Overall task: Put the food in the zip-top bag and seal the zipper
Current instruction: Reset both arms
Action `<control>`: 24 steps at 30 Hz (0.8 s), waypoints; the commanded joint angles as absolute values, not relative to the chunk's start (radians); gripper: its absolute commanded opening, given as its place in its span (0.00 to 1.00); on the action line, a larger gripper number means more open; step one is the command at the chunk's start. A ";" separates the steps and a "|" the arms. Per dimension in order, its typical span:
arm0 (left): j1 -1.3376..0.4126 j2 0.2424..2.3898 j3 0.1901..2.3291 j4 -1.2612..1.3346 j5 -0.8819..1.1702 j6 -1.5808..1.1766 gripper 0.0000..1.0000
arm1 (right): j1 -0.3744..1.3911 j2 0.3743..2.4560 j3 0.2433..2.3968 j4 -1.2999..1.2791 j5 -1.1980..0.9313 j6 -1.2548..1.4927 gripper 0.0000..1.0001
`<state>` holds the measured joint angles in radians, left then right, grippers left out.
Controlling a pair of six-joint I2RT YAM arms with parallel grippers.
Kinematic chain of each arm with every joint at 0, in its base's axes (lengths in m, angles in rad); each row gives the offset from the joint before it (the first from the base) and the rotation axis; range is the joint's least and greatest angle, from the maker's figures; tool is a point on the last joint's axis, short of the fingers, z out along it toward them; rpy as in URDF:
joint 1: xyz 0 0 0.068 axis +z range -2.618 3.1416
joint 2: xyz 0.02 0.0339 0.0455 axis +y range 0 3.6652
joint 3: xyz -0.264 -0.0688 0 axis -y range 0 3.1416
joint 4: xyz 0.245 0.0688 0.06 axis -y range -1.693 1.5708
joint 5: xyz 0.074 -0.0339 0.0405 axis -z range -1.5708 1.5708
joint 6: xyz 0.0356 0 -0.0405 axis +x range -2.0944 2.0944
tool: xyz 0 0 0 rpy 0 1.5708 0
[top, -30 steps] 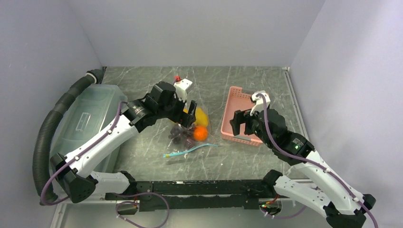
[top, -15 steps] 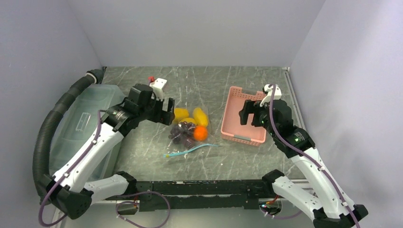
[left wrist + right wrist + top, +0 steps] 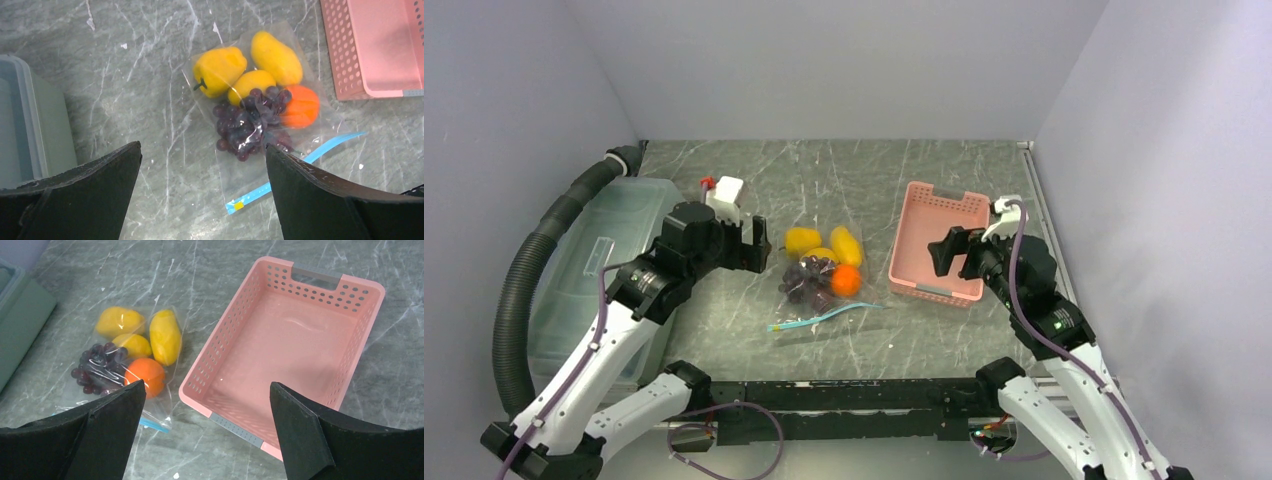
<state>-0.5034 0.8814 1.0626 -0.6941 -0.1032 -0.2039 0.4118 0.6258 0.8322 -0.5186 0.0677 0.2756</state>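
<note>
Top view: the left tool point(image 3: 752, 250), which hung over the food point(image 3: 824, 262) a second ago, has drawn back to the left. It now hovers over bare desk point(image 3: 874, 170) between the lidded bin point(image 3: 594, 260) and the zip-top bag point(image 3: 819, 295). Its jaws are spread wide and hold nothing. That arm climbs from its base at lower left, with the wrist turned toward the bag. The right tool point(image 3: 951, 252) has pulled back to the right and sits above the near side of the pink basket point(image 3: 924, 205), also fully spread and empty, on an arm rising steeply from lower right. The bag has not shifted. It lies flat mid-desk just left of the basket, with the food inside and the zipper point(image 3: 819, 318) along its near edge.

Left wrist view: the camera looks down past two wide-set fingers. The bell pepper point(image 3: 219, 65), lemon point(image 3: 251, 84) and oblong fruit point(image 3: 276, 51) lie at the bag's far end. The grape bunch point(image 3: 250, 120) and orange ball point(image 3: 300, 106) lie nearer the zipper. Whether the strip is pressed closed cannot be told.

Right wrist view: the fingers frame the basket, with the bag to its left.
</note>
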 commanded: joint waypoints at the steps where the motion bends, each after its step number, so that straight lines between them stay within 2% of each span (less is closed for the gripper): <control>1: -0.502 0.822 1.016 -0.627 -0.118 -0.172 1.00 | 0.411 0.565 0.778 -0.401 0.078 0.233 0.98; 13: -0.502 0.690 0.944 -0.547 -0.072 -0.136 1.00 | 0.429 0.505 0.739 -0.364 0.121 0.207 1.00; 24: -0.502 0.715 0.947 -0.548 -0.047 -0.133 1.00 | 0.445 0.492 0.741 -0.366 0.139 0.201 1.00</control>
